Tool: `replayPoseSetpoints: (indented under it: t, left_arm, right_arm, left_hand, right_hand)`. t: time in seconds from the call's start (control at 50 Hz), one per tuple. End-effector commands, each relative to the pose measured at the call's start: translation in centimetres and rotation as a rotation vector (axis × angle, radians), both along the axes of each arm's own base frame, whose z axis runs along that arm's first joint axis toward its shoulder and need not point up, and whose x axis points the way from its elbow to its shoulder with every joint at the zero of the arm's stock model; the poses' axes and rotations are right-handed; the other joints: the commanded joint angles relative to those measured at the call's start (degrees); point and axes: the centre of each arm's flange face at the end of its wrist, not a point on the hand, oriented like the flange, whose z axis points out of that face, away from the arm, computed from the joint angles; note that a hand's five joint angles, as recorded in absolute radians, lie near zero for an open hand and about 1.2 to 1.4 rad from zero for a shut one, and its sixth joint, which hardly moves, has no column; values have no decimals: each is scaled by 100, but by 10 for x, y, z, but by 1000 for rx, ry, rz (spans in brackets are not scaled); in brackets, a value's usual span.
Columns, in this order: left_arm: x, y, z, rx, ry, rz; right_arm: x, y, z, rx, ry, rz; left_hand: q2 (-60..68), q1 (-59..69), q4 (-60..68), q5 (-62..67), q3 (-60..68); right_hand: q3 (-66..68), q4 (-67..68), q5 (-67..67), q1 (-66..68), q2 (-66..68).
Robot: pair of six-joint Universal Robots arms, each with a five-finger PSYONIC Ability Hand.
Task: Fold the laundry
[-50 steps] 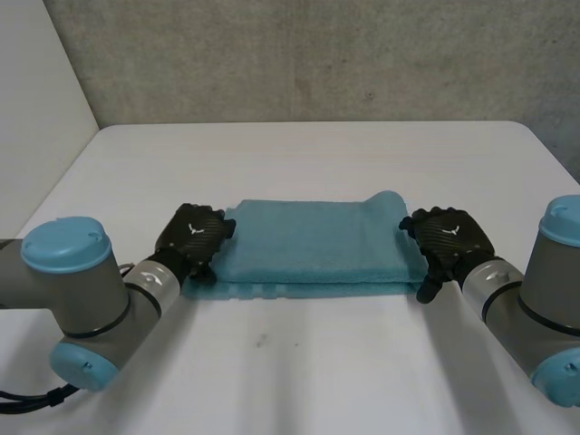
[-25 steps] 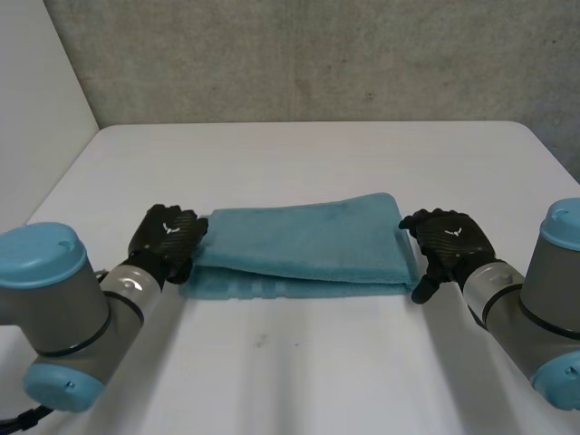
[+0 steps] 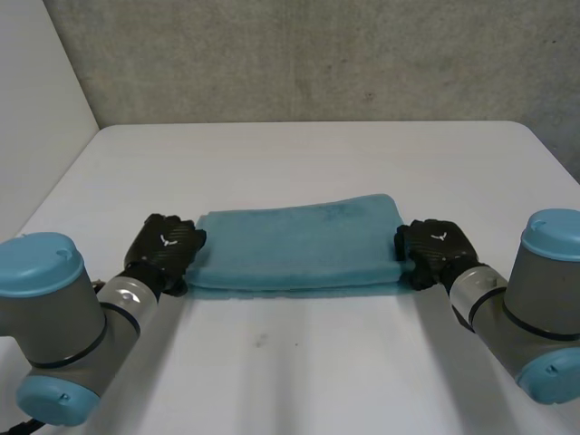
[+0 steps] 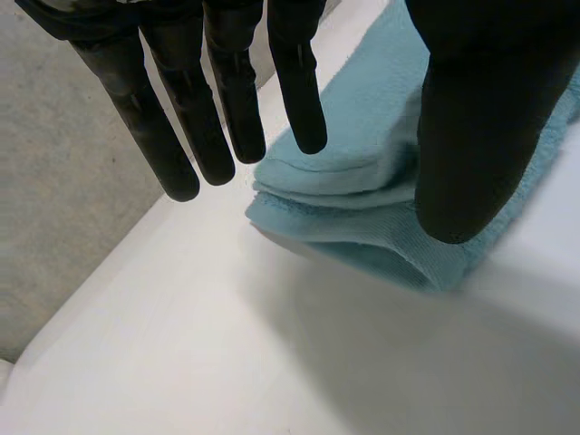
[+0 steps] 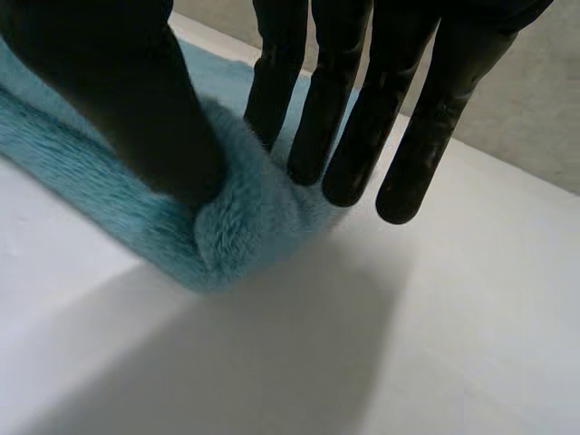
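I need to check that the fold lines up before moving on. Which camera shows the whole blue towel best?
The head view: the folded towel lies whole, left hand and right hand at its ends. The left wrist view shows one end's stacked layers; the right wrist view, the other end's corner.

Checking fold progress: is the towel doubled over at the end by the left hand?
Yes, beside the left hand the towel shows stacked layers lying on the table.
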Motion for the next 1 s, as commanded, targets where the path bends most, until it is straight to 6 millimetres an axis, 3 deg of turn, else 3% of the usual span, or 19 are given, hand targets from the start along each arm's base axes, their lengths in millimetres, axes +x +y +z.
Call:
replayPoseSetpoints:
  t: [0.02, 0.12, 0.18, 0.26, 0.28, 0.4, 0.42, 0.44, 0.5, 0.54, 0.58, 0.62, 0.68, 0.72, 0.78, 0.8, 0.84, 0.88, 1.0]
  left_arm:
    - [3, -1, 21, -59, 19, 26]
    - [4, -2, 41, -112, 47, 36]
    - [7, -5, 56, -155, 66, 51]
    - [9, -6, 65, -184, 76, 57]
    - [10, -7, 68, -191, 78, 61]
    - [19, -12, 76, -216, 88, 92]
    - [19, -12, 76, -216, 88, 92]
    - [20, -13, 77, -219, 89, 97]
    - [24, -16, 80, -222, 97, 113]
    - [31, -22, 83, -211, 147, 141]
    - [33, -25, 85, -203, 175, 146]
    - [34, -28, 90, -187, 214, 147]
    - [33, -34, 96, -157, 261, 141]
    - [31, -36, 100, -146, 281, 132]
    - [26, -42, 100, -109, 317, 116]
    - [22, -43, 99, -98, 326, 104]
    - [17, -46, 99, -85, 346, 90]
    - [2, -45, 102, -68, 380, 56]
    - [-48, -39, 98, 35, 501, -55]
  right_arm:
    - [-9, -8, 0, -65, 114, -57]
    - [-4, -18, 16, -176, 208, -32]
    - [11, -22, 41, -284, 260, 14]
    - [61, -3, 76, -381, 235, 145]
    - [81, 7, 84, -398, 220, 205]
    - [150, 48, 66, -402, 198, 416]
    - [151, 48, 66, -402, 198, 417]
    - [177, 75, 56, -410, 181, 511]
    - [191, 91, 49, -413, 173, 569]
    - [207, 118, 19, -378, 187, 670]
    - [211, 132, 2, -361, 213, 719]
    - [211, 134, -2, -359, 222, 724]
    - [209, 131, 11, -382, 221, 690]
    - [203, 124, 44, -423, 184, 626]
    - [193, 111, 71, -427, 127, 542]
    - [181, 94, 85, -406, 79, 467]
    - [174, 85, 90, -391, 54, 431]
    - [150, 62, 104, -319, -36, 321]
    - [114, 37, 102, -200, -129, 191]
  left_hand:
    - [-32, -70, -16, 12, -44]
    - [-319, -357, -302, -274, -330]
    - [-589, -627, -572, -544, -601]
    - [-841, -879, -824, -796, -852]
    - [-858, -896, -841, -814, -870]
    - [-992, -1030, -976, -948, -1004]
    - [-993, -1031, -976, -948, -1004]
    - [-993, -1031, -976, -948, -1004]
    - [-1010, -1048, -993, -965, -1021]
    - [-1378, -1416, -1362, -1334, -1390]
    - [-1531, -1569, -1514, -1486, -1542]
    - [-1515, -1553, -1498, -1470, -1526]
    - [-1514, -1552, -1497, -1470, -1526]
    - [-1498, -1536, -1481, -1453, -1509]
    - [-1498, -1536, -1481, -1453, -1509]
    - [-1498, -1536, -1481, -1453, -1509]
    - [-1514, -1552, -1497, -1470, -1526]
    - [-1498, -1536, -1481, -1453, -1509]
    - [-1397, -1435, -1380, -1352, -1408]
  right_hand:
    - [2130, 2124, 2369, 3155, 2124]
    - [2130, 2124, 2369, 3155, 2124]
    - [2130, 2124, 2369, 3155, 2124]
    - [2130, 2124, 2369, 3155, 2124]
    - [2130, 2124, 2369, 3155, 2124]
    - [2130, 2124, 2369, 3155, 2124]
    - [2130, 2124, 2369, 3155, 2124]
    - [2130, 2124, 2369, 3155, 2124]
    - [2130, 2124, 2369, 3155, 2124]
    - [2130, 2124, 2369, 3155, 2124]
    - [2130, 2124, 2369, 3155, 2124]
    - [2130, 2124, 2369, 3155, 2124]
    - [-2292, -2298, -2053, -1268, -2299]
    - [-4163, -4169, -3924, -3138, -4169]
    - [-4758, -4764, -4519, -3733, -4765]
    - [-4870, -4876, -4631, -3845, -4876]
    - [-4870, -4876, -4631, -3845, -4876]
    - [-4870, -4876, -4631, -3845, -4876]
    - [-4870, -4876, -4631, -3845, -4876]
